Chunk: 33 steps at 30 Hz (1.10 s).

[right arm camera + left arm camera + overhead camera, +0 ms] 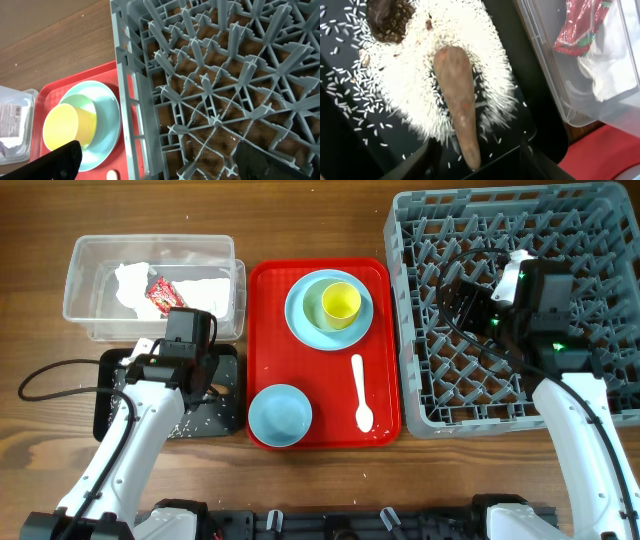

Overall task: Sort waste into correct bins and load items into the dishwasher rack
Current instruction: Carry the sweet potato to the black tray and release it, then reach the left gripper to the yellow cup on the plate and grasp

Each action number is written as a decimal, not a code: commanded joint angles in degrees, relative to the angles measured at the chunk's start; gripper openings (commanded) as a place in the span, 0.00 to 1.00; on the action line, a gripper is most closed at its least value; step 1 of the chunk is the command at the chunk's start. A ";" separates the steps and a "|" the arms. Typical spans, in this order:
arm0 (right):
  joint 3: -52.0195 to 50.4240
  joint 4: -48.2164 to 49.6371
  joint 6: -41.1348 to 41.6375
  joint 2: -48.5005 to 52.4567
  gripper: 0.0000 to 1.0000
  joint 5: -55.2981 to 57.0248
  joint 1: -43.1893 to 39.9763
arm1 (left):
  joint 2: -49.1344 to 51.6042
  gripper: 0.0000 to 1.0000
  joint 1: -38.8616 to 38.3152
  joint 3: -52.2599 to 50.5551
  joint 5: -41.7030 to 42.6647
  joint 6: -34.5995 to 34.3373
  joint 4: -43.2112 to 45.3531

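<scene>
My left gripper (195, 375) (480, 162) is open low over the black tray (228, 418) (350, 135). The lower end of the brown stick-like piece (457, 95) lies between its fingers on a heap of rice-like crumbs (410, 85) (200, 416). The clear tub (80, 290) (555, 75) holds the white tissue (130, 280) (610, 65) and red wrapper (160, 295) (580, 25). My right gripper (462, 298) (165, 160) is open and empty above the left part of the grey rack (410, 330) (210, 85). The plate (300, 315) (107, 130) carries a bowl (315, 295) with the yellow cup (340, 302) (67, 127).
The red serving tray (265, 330) (65, 80) lies between the bins and the rack; it also bears a second blue bowl (279, 415) and the white spoon (361, 392). A dark brown lump (390, 20) sits at the far edge of the rice. Cables run beside the left arm.
</scene>
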 commanded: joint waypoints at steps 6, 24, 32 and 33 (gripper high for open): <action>0.92 0.26 -0.59 -0.85 1.00 -0.22 -0.04 | -10.21 0.45 0.31 5.62 9.57 19.45 -1.36; 0.92 0.26 -0.61 -0.85 1.00 -0.22 -0.04 | -13.53 0.38 -5.99 0.79 29.90 37.44 -10.43; 0.92 0.24 -0.61 -0.85 1.00 -0.22 -0.04 | -4.15 0.38 -7.02 8.55 35.23 31.39 6.38; 0.92 0.26 -0.59 -0.85 1.00 -0.22 -0.04 | -0.98 0.35 -7.63 10.56 35.21 31.39 6.40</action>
